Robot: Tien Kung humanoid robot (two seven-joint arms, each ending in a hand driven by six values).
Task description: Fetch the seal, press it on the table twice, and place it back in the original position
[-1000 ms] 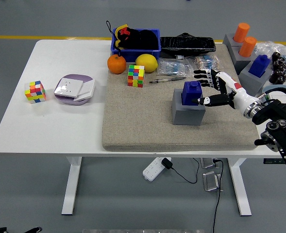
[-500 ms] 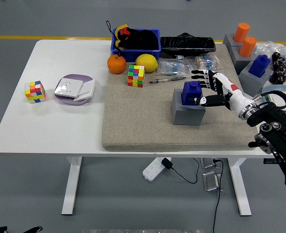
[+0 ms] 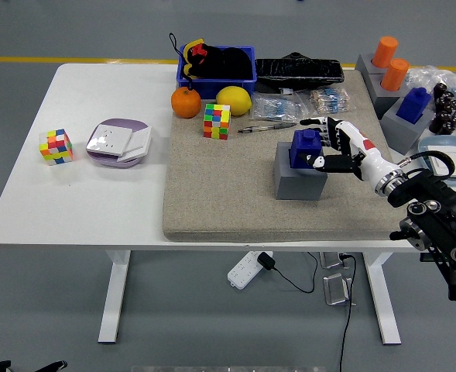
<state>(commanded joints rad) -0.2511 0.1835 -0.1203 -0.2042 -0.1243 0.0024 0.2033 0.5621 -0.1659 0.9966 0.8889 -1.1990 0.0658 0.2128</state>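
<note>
- Right arm is sliding in from the right edge, further left over the mat (image 3: 235, 186) than a sec ago — forearm's now lower and closer to the grey block.
- Right hand (image 3: 328, 147) is closing the gap on the blue seal (image 3: 305, 147): a sec ago thumb tip was just short of it, now thumb's touching the seal's right side, and the other fingers (image 3: 317, 122) are arching over its top-right.
- Hand's half-wrapped, not clamped yet — fingers are spread and curving round, nothing lifted. I'd call it open, mid-grasp.
- Seal itself isn't budging: sitting upright on top of the grey block (image 3: 299, 180), mid-right of the mat, same spot as before.
- So we're at the fetch step, approx. the very start of the task; both presses and the put-back are still to come.
- Next needs fingers shutting firmly round the seal before any lift, else it could tip off the block.
- Left hand's just showing its fingertips at the bottom-left edge.
- Rest of the table's unchanged — rubik's cube (image 3: 217, 121), orange (image 3: 186, 101), pen (image 3: 266, 128) are all staying put.
</note>
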